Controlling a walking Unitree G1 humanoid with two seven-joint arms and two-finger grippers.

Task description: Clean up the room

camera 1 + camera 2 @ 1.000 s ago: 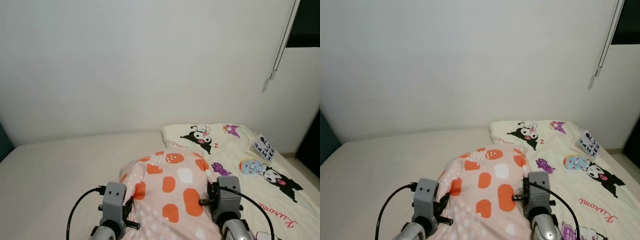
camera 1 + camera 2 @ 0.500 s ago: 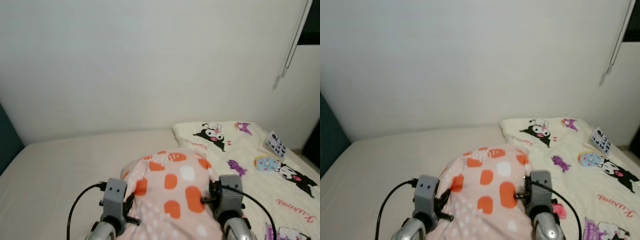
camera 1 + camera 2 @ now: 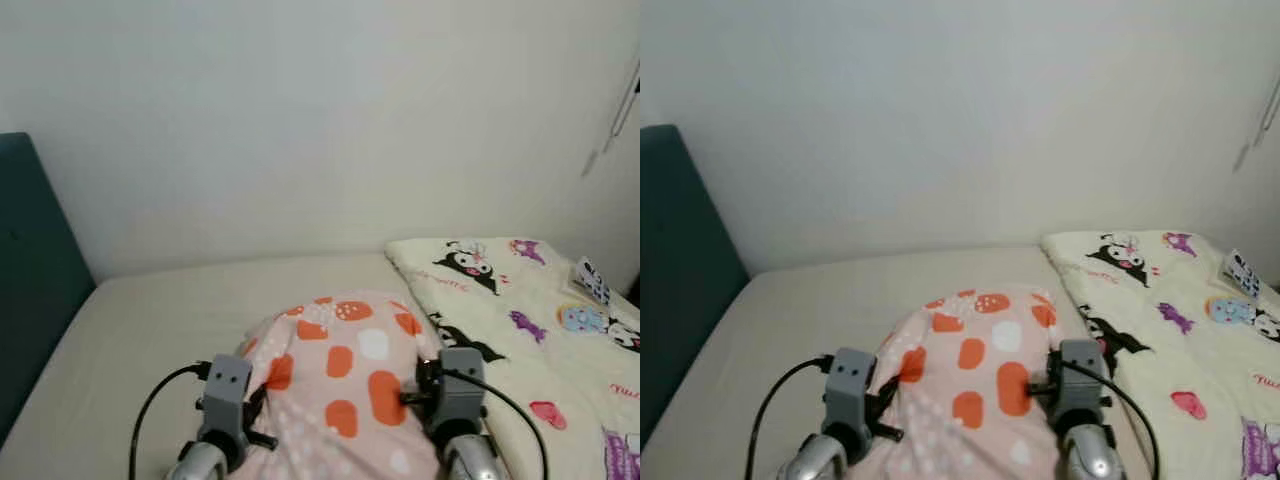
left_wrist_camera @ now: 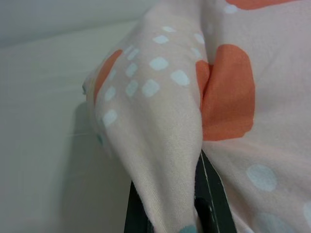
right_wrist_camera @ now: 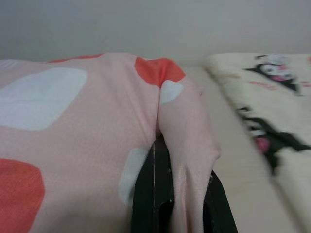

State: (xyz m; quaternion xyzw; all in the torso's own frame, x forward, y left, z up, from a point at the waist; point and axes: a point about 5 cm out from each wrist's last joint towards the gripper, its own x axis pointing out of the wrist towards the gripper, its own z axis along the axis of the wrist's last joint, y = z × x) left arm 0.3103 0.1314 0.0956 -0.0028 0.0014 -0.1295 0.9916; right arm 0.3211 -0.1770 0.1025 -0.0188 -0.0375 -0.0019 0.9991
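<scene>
A plain white wall (image 3: 300,120) fills the back of the room; below it a bed (image 3: 150,330) with a bare cream sheet stretches across, with a dark teal headboard (image 3: 35,290) standing at the robot's left; along the right side of the bed lies a cream quilt (image 3: 530,320) printed with black cartoon characters and small purple and pink figures. In front of all this the robot holds up a pillow (image 3: 345,385) between its two arms, above the near part of the bed; its case is pale pink, scattered with large rounded orange patches, a few white ones, and a spray of small pale blue dots towards the lower left corner; the cloth bulges soft and creased at the edges. The left gripper (image 4: 170,213) is clamped on the pillow's left edge, a fold of dotted fabric pinched between its black fingers (image 4: 214,194); the right gripper (image 5: 167,194) is clamped on the right edge likewise, fabric drawn down between its fingers (image 5: 146,189); black cables loop from both wrists.
</scene>
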